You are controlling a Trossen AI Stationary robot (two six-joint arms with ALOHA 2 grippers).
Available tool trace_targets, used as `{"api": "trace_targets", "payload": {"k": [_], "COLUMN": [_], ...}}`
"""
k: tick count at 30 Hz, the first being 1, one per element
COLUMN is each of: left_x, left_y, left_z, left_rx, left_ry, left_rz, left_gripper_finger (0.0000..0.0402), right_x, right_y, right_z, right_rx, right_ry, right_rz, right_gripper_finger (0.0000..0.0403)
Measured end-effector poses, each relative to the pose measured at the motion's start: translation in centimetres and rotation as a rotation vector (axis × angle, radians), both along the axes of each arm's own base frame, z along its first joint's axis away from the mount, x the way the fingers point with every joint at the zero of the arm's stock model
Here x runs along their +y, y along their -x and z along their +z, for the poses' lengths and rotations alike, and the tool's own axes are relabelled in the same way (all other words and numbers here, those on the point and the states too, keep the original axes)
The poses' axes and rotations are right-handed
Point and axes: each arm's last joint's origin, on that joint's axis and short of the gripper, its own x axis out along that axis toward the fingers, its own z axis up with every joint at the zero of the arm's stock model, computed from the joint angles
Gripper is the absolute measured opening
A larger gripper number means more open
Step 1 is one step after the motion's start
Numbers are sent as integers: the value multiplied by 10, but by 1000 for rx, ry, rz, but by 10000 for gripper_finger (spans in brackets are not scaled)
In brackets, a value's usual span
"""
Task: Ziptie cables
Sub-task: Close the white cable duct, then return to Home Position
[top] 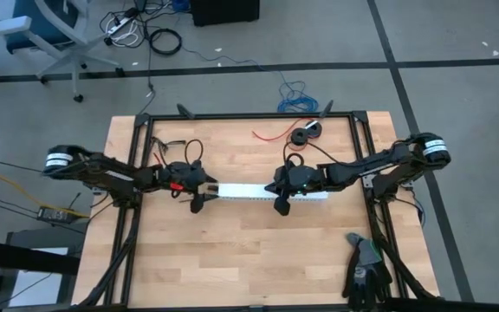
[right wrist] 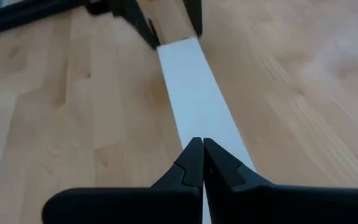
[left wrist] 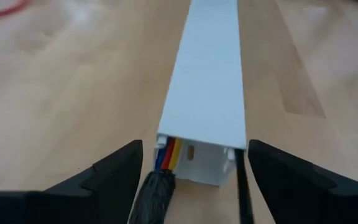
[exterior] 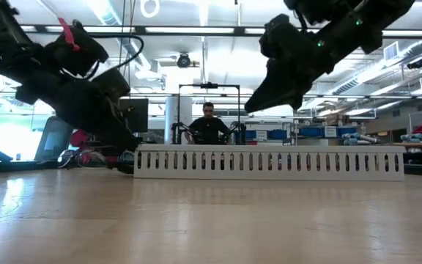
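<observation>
A long white slotted duct [top: 249, 192] lies across the middle of the wooden table, its lid on. At its left end the cables [left wrist: 169, 155] show as blue, red and yellow wires running inside. Their black-sleeved end [left wrist: 156, 196] sticks out of the duct beside a thin black strip [left wrist: 241, 186]. My left gripper [left wrist: 191, 180] is open, one finger on each side of that end, apart from it. My right gripper [right wrist: 197, 149] is shut and hangs over the duct's lid [right wrist: 194, 93] near the right half. The low view shows it [exterior: 253, 106] clear above the duct [exterior: 269, 163].
A thin red wire [top: 271, 134] and a black roll [top: 303, 134] lie near the far edge. Black gloves [top: 366, 269] sit at the near right corner. A black frame [top: 249, 117] rims the table. A person [exterior: 209, 125] sits in the room behind.
</observation>
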Motion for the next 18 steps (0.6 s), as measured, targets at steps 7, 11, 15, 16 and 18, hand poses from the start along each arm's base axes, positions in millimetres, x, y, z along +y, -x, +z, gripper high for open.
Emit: {"api": "trace_targets", "payload": {"k": [7,11,15,16,18], "left_x": [2,2,1,1,1], "left_y": [17,28,35,37,40], "left_z": [22,33,45,47,50], "left_rx": [-5,-20,-81,-97,-120], "left_ry": [-35,-68,-101,-107,-122], "left_rz": [140,200,199,198,193], "left_gripper_finger": [303,303,303,303,303], "right_x": [0,1,-1,-2,-3], "right_y": [16,28,49,56,70], "right_z": [11,11,-4,-8,-18], "right_rx": [67,20,-58,-80,-112], "right_ry": [21,49,20,5,-23], "right_rz": [-4,-17,-35,-44,-57], "right_gripper_finger": [0,0,0,0,0]}}
